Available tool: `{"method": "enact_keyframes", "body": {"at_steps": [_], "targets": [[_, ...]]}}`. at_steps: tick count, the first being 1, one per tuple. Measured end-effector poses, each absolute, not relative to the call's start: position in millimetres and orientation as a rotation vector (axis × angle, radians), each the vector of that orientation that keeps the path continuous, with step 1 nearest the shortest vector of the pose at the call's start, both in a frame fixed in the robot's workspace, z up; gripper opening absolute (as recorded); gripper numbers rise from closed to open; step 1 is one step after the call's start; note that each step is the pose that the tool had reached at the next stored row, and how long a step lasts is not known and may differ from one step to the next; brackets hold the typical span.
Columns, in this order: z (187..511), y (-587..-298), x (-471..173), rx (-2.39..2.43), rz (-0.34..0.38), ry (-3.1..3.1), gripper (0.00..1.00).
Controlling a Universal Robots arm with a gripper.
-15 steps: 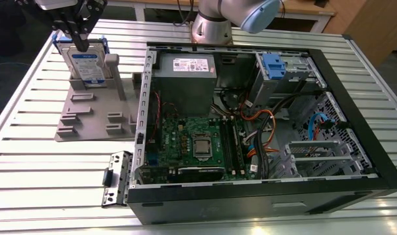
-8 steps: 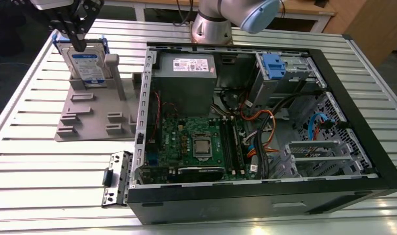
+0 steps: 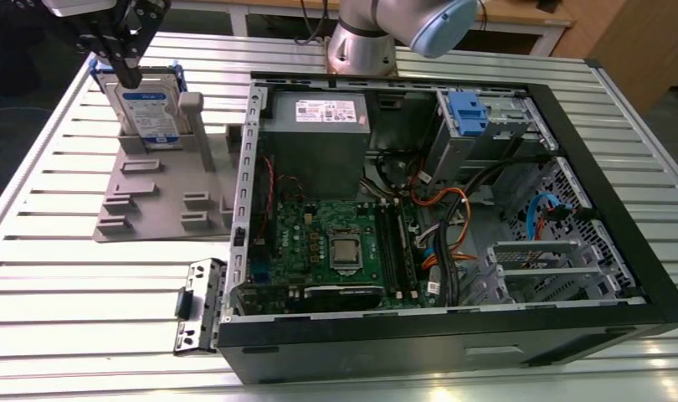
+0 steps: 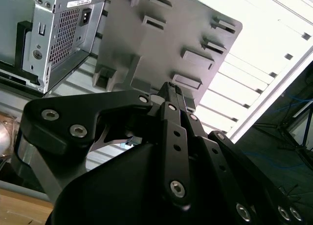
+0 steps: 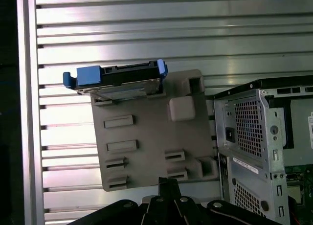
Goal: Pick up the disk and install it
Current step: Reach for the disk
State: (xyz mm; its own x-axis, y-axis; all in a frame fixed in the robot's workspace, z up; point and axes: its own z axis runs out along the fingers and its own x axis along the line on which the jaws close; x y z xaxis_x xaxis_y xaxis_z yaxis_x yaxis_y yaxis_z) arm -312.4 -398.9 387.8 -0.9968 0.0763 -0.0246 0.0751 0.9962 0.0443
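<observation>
At the exterior view's upper left, you can see the disk point(image 3: 149, 113) standing upright on its edge in a slot of the grey holder plate point(image 3: 161, 197). This plate lies on the slatted metal table point(image 3: 48, 276), just beside the open computer case point(image 3: 428, 343). Your gripper point(image 3: 125, 75) hangs in front of the disk; from this view you cannot tell if it touches. In the first wrist view the disk point(image 5: 117, 80), framed by its blue carrier, sits at one end of the holder plate point(image 5: 146, 137). The gripper point(image 5: 168, 182) is apart from it, over the opposite end of the plate. In both wrist views the fingers point(image 4: 168, 107) look pressed together, with nothing between them. The grey power supply box point(image 3: 316, 138) sits inside the case, on the side near the holder plate.
</observation>
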Motion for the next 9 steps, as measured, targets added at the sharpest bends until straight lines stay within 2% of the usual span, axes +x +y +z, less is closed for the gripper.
{"method": "enact_keyframes", "body": {"at_steps": [9], "targets": [[386.1,-397.8,-325.5,0.118,0.068,3.112,0.1]]}}
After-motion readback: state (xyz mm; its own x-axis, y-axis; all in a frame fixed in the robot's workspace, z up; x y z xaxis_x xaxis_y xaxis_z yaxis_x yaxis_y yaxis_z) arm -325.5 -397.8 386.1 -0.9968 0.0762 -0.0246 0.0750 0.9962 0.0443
